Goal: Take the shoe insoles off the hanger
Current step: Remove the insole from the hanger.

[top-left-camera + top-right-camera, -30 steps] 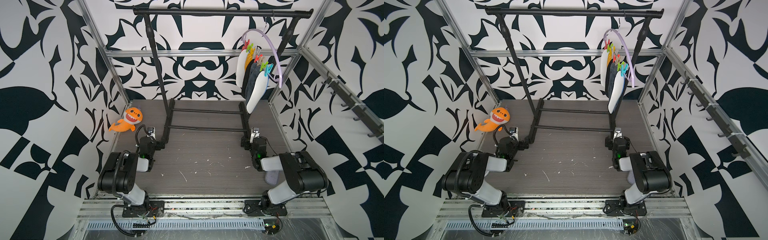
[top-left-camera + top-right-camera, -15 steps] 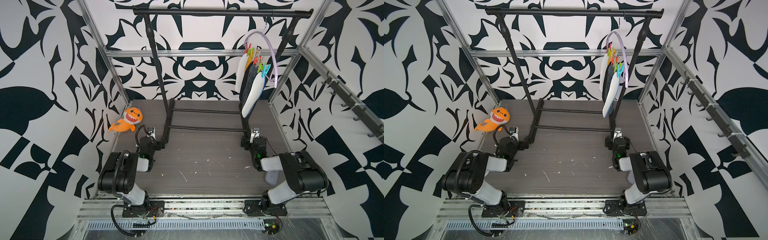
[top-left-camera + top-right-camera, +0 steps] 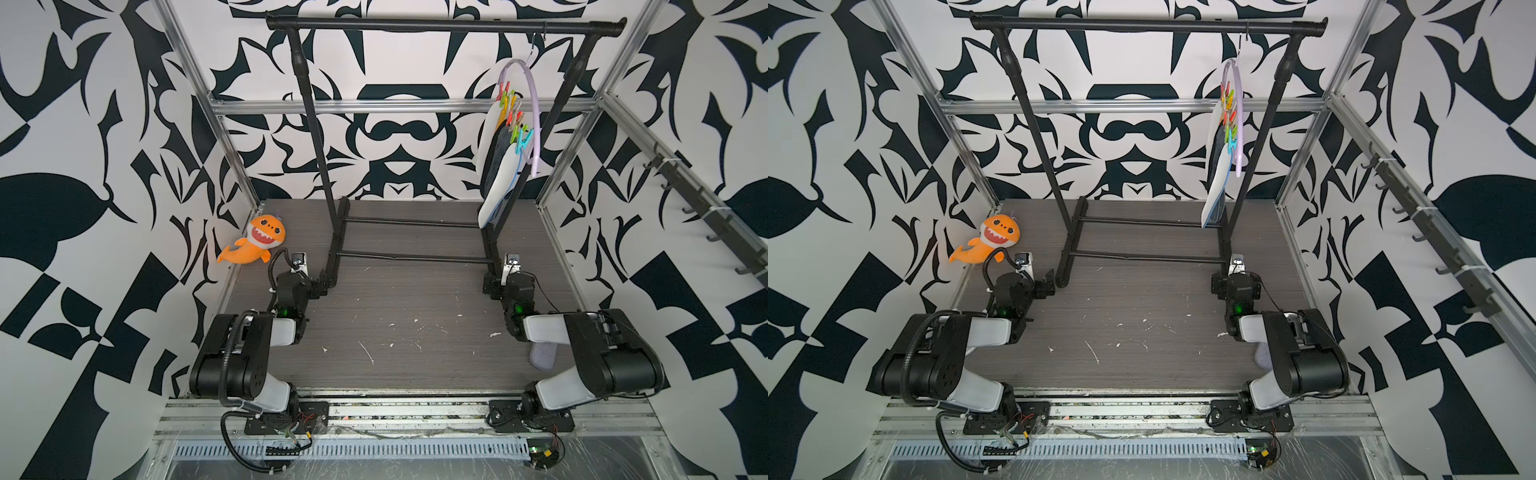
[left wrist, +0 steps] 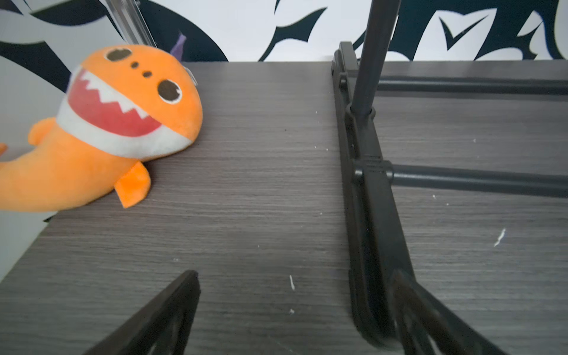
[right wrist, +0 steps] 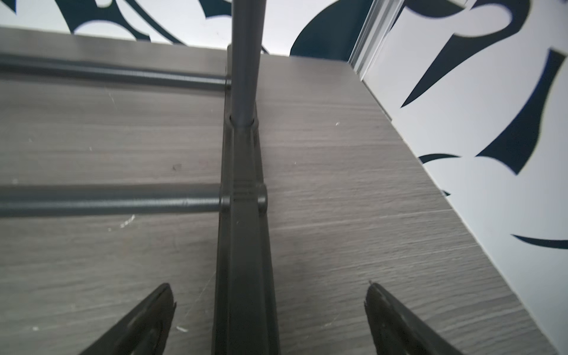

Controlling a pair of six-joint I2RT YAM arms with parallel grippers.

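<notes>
The pale lilac hanger (image 3: 535, 124) (image 3: 1239, 124) hangs by its metal hook from the right end of the black rail. The shoe insoles (image 3: 496, 187) (image 3: 1214, 187) dangle from its coloured pegs in a tight overlapping row, a white one in front, dark and orange ones behind. Both arms rest low on the floor, far below them. My left gripper (image 3: 322, 286) (image 4: 295, 276) is open beside the rail's left foot. My right gripper (image 3: 494, 286) (image 5: 269, 287) is open, its fingers on either side of the rail's right foot. Neither holds anything.
The tall black clothes rail (image 3: 444, 25) spans the back, its base bars (image 3: 411, 257) lying across the floor. An orange plush shark (image 3: 255, 243) (image 4: 116, 123) leans at the left wall. A lilac-grey pad (image 3: 542, 355) lies under the right arm. Hooks (image 3: 706, 216) line the right wall.
The hanger with its insoles has swung and turned to the left on the rail. Both arms have moved back slightly with their grippers open.
</notes>
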